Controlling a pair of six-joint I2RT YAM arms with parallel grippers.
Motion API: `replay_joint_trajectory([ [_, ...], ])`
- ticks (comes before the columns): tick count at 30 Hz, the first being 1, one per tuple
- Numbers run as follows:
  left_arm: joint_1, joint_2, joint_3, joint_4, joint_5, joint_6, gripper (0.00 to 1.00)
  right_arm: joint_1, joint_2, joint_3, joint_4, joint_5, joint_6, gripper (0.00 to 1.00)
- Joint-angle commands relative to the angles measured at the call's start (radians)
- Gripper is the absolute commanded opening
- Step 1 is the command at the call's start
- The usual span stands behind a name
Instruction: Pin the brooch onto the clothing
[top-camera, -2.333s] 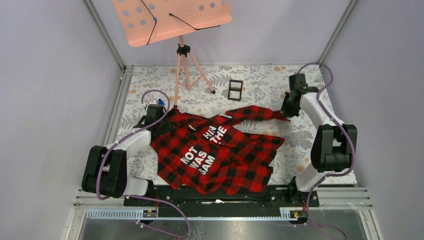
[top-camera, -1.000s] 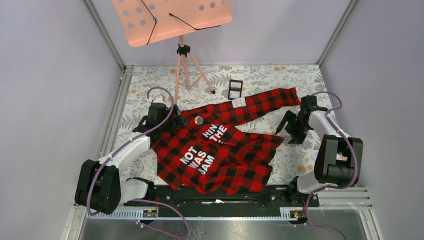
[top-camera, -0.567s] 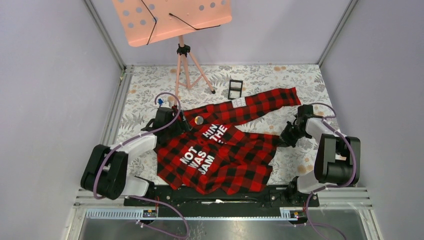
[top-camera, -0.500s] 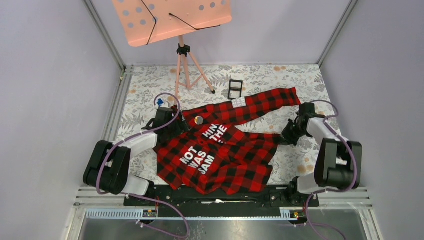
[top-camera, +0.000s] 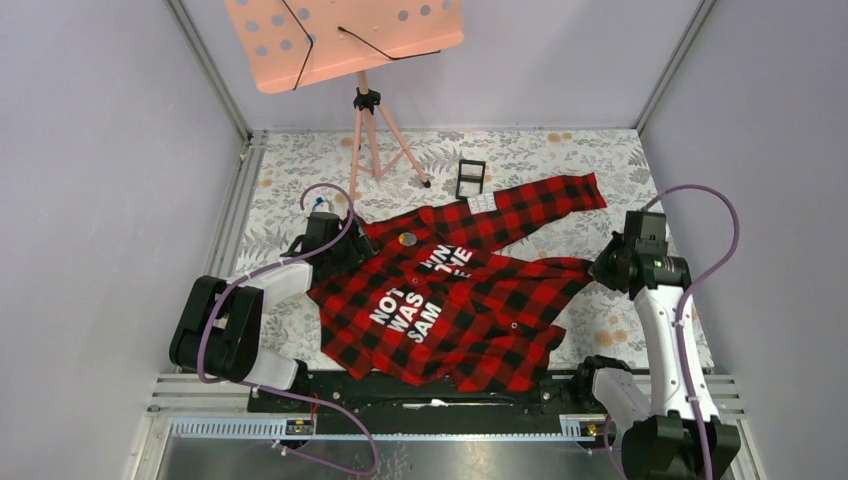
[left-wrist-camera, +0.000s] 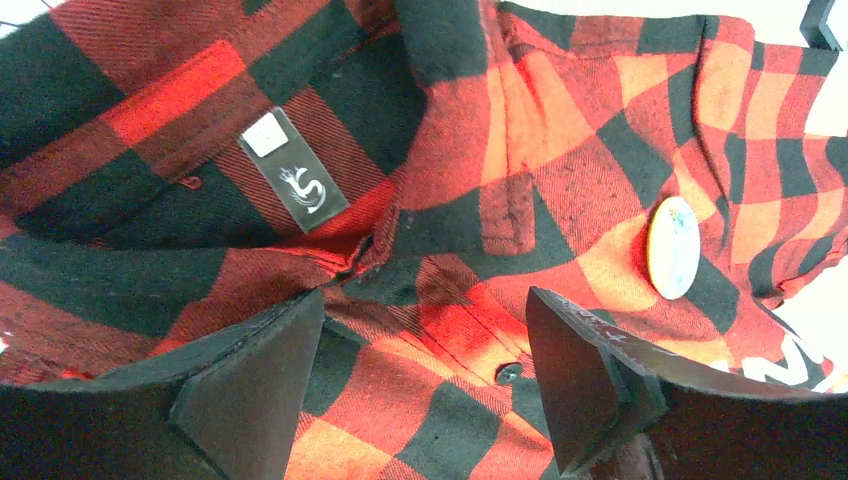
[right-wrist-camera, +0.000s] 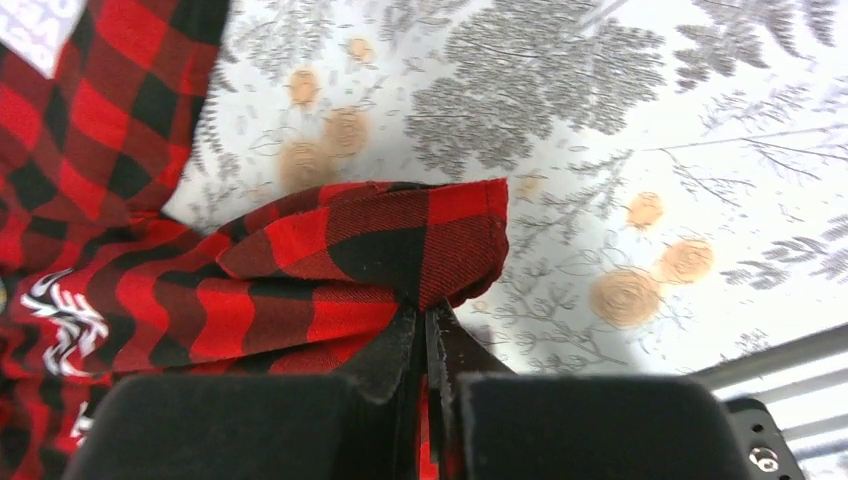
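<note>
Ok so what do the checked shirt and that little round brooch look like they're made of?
The shirt looks like soft woven flannel, likely cotton, matte: diagonal weave and fuzzy nap show close up. The brooch looks like a hard button badge with a smooth, faintly glossy pale face; metal or plastic, I can't tell.

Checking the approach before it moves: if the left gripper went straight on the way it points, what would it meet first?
Probably the shirt near its collar: the open left gripper points at that fabric, while the brooch lies off to one side. Depth is unclear.
</note>
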Motion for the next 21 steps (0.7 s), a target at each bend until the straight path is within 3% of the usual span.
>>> replay_joint_trajectory([
  [1, 0.012, -0.014, 0.009, -0.001, -0.001, 0.015, 0.82, -0.001, -0.079, -0.056, -0.039, 0.196, -0.003, 0.00],
  [2, 0.012, -0.024, 0.011, -0.002, 0.002, 0.018, 0.82, -0.001, -0.074, -0.064, -0.025, 0.202, -0.004, 0.03],
  [6, 0.012, -0.083, 0.031, -0.048, 0.008, 0.033, 0.82, -0.001, 0.061, -0.046, 0.007, 0.158, -0.007, 0.58],
  [8, 0.010, -0.129, 0.051, -0.096, -0.002, 0.045, 0.82, -0.001, 0.136, -0.017, -0.009, 0.091, -0.012, 0.72],
  [12, -0.001, -0.218, 0.088, -0.171, -0.014, 0.071, 0.83, 0.014, 0.134, -0.060, 0.094, -0.060, -0.004, 0.76],
  [15, -0.016, -0.225, 0.129, -0.178, 0.004, 0.080, 0.83, 0.117, 0.086, -0.079, 0.172, -0.085, 0.000, 0.80],
  [21, -0.068, -0.061, 0.249, -0.141, 0.035, 0.081, 0.76, 0.365, 0.228, -0.033, 0.339, -0.225, 0.016, 0.74],
])
